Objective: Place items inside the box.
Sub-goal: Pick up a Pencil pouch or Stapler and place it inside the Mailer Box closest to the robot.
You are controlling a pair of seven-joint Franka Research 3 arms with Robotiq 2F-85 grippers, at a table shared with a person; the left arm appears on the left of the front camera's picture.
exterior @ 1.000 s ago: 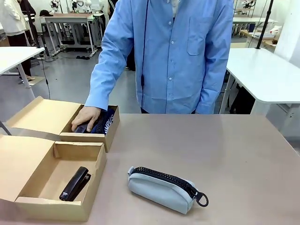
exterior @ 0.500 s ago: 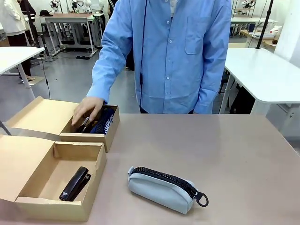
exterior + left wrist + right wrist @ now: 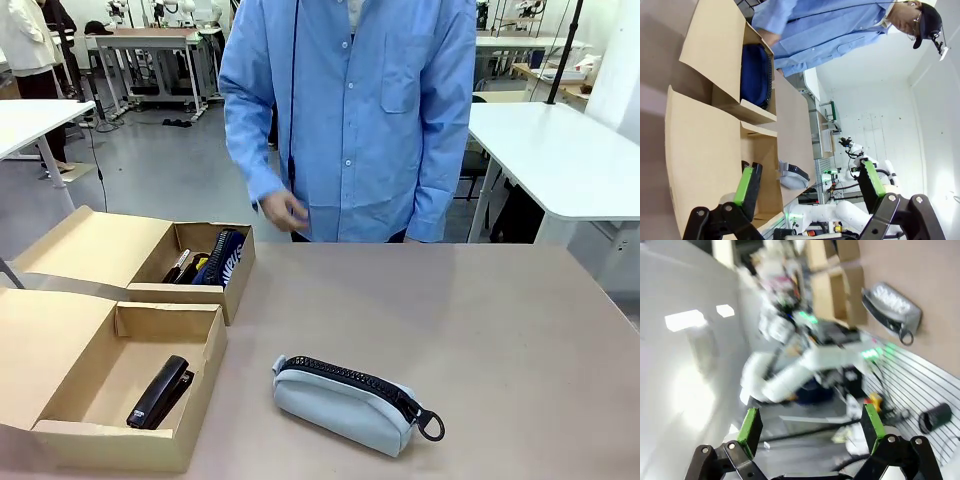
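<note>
A light grey zip pouch point(image 3: 350, 403) lies on the table near the front middle, its black zipper facing up. The far cardboard box point(image 3: 190, 292) at the left holds a navy zip pouch point(image 3: 225, 258) with small items beside it, one of them yellow. The near box point(image 3: 130, 440) contains a black stapler point(image 3: 160, 392). The person's hand point(image 3: 285, 210) hovers by their waist, holding nothing. In the left wrist view my left gripper point(image 3: 809, 182) is open and bare, with the navy pouch point(image 3: 755, 75) and grey pouch point(image 3: 792, 175) ahead. My right gripper point(image 3: 811, 422) is open and bare, far from the grey pouch point(image 3: 890, 305).
A person in a blue shirt point(image 3: 360, 110) stands at the table's far edge. Both boxes have open flaps point(image 3: 90, 245) spreading to the left. White tables point(image 3: 570, 160) stand behind at the right and left.
The person's hand has lifted out of the far box and drawn back toward their body. The pouches, stapler and boxes have not moved.
</note>
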